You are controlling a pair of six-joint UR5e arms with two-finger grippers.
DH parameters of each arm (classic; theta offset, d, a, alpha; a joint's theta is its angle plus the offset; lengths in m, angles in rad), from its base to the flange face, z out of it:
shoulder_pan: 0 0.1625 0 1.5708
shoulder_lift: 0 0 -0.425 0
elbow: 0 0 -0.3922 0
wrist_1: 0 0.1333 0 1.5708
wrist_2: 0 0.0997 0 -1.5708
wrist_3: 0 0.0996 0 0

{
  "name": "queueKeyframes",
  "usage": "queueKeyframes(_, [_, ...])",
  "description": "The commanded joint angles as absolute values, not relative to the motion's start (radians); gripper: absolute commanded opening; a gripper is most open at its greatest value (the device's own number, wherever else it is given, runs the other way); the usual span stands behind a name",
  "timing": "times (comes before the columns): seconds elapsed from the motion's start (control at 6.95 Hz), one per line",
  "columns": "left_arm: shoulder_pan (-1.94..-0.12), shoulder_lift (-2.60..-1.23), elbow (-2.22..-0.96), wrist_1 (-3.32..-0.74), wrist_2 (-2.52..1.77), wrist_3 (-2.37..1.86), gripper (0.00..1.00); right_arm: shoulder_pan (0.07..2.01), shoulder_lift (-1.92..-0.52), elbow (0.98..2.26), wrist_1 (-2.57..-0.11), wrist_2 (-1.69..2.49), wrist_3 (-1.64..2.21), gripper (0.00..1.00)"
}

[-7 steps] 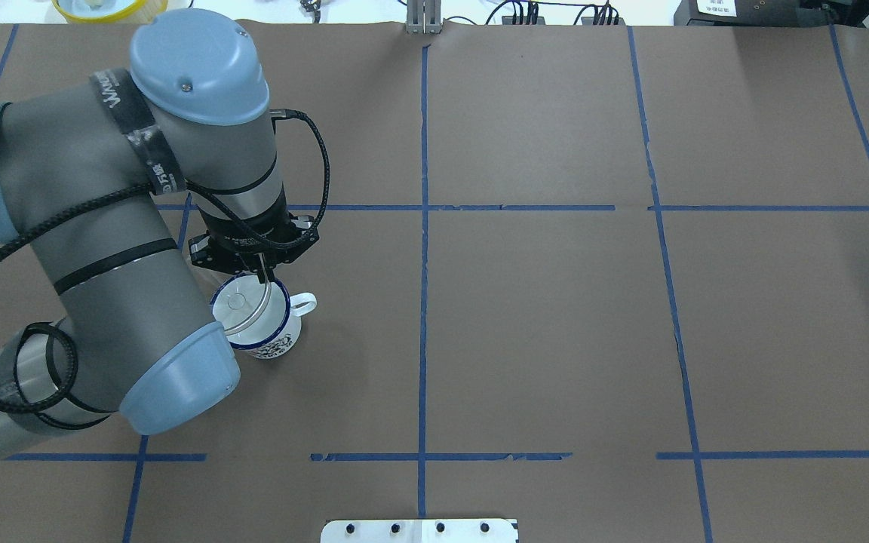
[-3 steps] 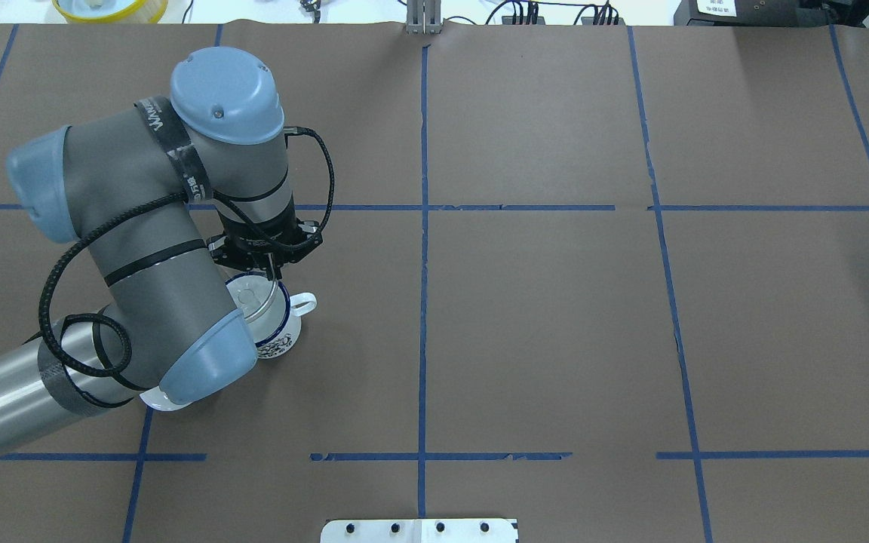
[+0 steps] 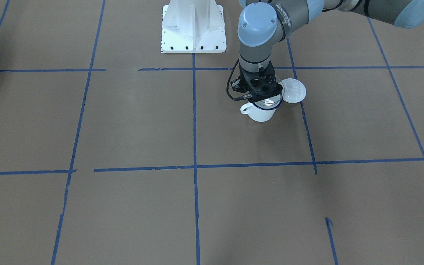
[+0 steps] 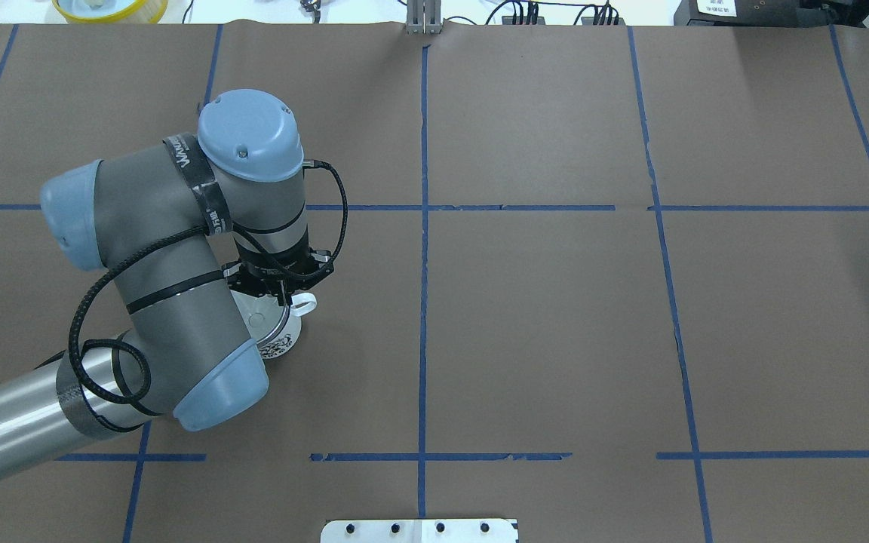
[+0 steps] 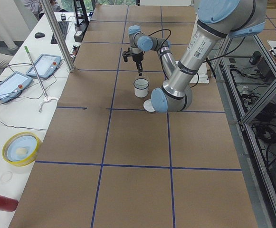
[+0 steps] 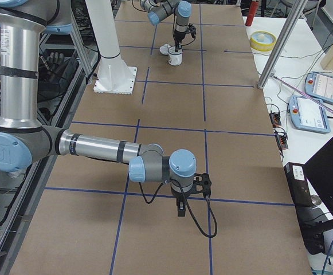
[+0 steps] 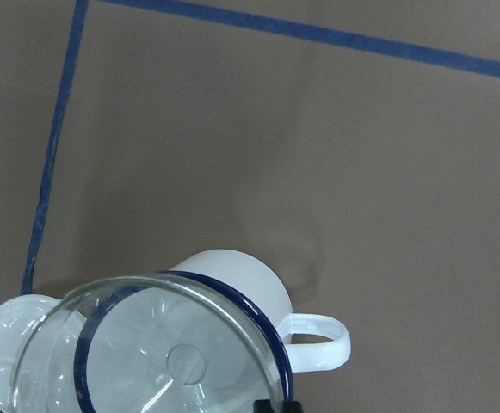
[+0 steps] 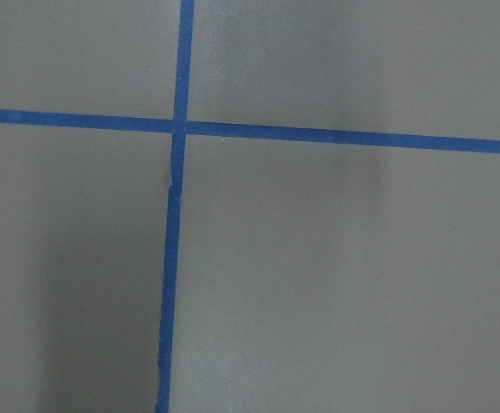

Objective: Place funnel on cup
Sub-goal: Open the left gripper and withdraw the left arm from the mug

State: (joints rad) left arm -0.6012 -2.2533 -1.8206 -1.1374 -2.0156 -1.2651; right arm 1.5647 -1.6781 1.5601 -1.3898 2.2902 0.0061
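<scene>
The white enamel cup with a dark blue rim stands on the brown table, its loop handle pointing right in the left wrist view. My left gripper is shut on the rim of the clear funnel. It holds the funnel tilted just over the cup's mouth, shifted slightly away from the handle. I cannot tell whether the funnel touches the cup. The cup also shows in the front view under the left gripper. My right gripper hangs over bare table far from the cup. I cannot tell if it is open.
A round white knobbed lid lies on the table right beside the cup, on the side away from its handle. The white robot base stands at the table's edge. Blue tape lines divide the brown surface into squares.
My left arm has come straight down, bringing the funnel lower over the cup. The arm now covers more of the cup in the overhead view.
</scene>
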Motion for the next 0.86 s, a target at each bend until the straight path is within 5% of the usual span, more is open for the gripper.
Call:
queueKeyframes(0.0, [-0.595,-2.252,-1.819,-1.14,-2.016,-1.264,0.0,1.565,-1.678,1.56,-1.39,2.29,0.006,1.0])
queueKeyframes(0.14, [-0.595,-2.252,-1.813,-1.141,-2.014,-1.264,0.0,1.565,-1.678,1.562,-1.39,2.29,0.006,1.0])
queueKeyframes(0.58, [-0.598,-2.226,-1.813,-1.193,-2.013,-1.264,0.39,1.565,-1.678,1.56,-1.39,2.29,0.006,1.0])
queueKeyframes(0.72, [-0.607,-2.226,-1.821,-1.193,-2.013,-1.264,0.93,1.565,-1.678,1.56,-1.39,2.29,0.006,1.0])
